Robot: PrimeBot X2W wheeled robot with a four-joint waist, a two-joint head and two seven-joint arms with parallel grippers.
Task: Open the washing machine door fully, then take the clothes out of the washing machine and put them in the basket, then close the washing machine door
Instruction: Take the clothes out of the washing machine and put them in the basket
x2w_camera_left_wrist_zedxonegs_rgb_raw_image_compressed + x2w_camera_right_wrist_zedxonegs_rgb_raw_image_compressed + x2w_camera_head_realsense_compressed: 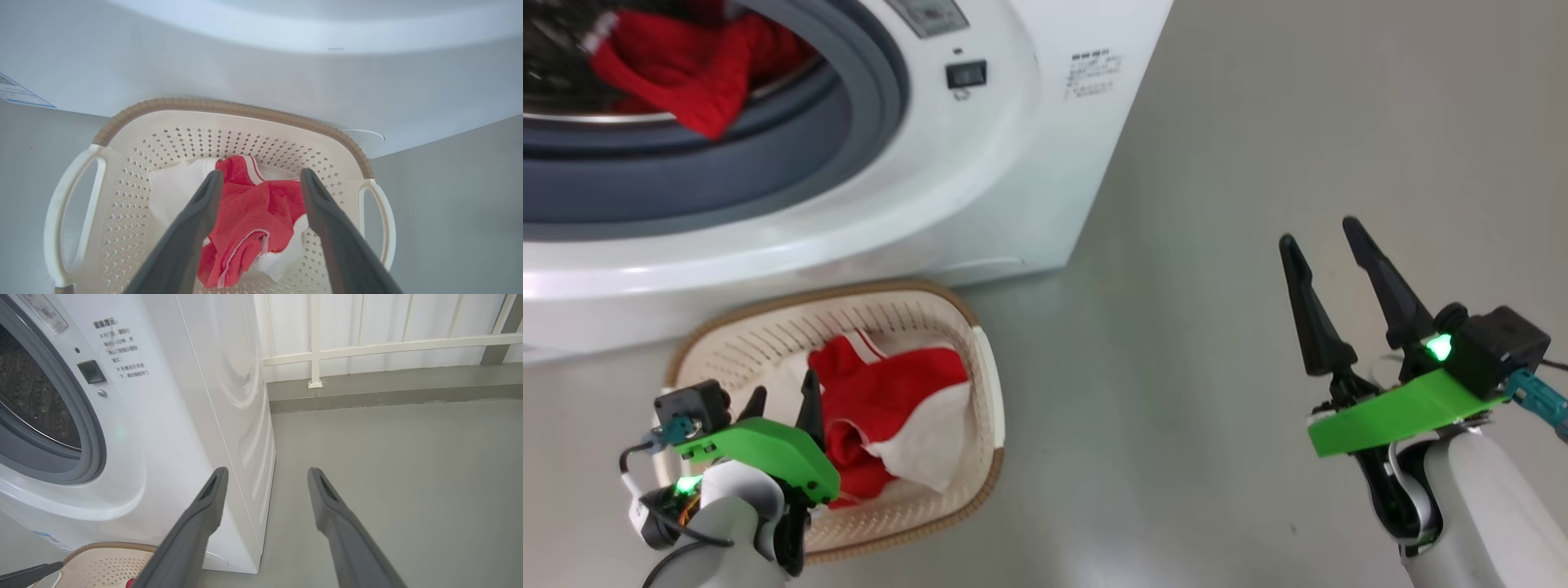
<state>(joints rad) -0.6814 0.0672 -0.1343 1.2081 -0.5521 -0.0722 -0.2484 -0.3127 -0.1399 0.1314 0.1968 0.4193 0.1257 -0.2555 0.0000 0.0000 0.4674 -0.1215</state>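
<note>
Above the basket (229, 107) the left gripper (262, 173) hangs released over red clothes (249, 212), right gripper (1319, 232) spread empty

Both low, the left gripper (784, 387) and right gripper (1318, 233) gape wide.

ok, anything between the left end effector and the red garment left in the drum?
Nothing visible. The left end effector hangs open over the basket. The washing machine stands open beyond it. The red garment lies at the drum's lip against the grey rubber ring, with nothing across the path.
</note>
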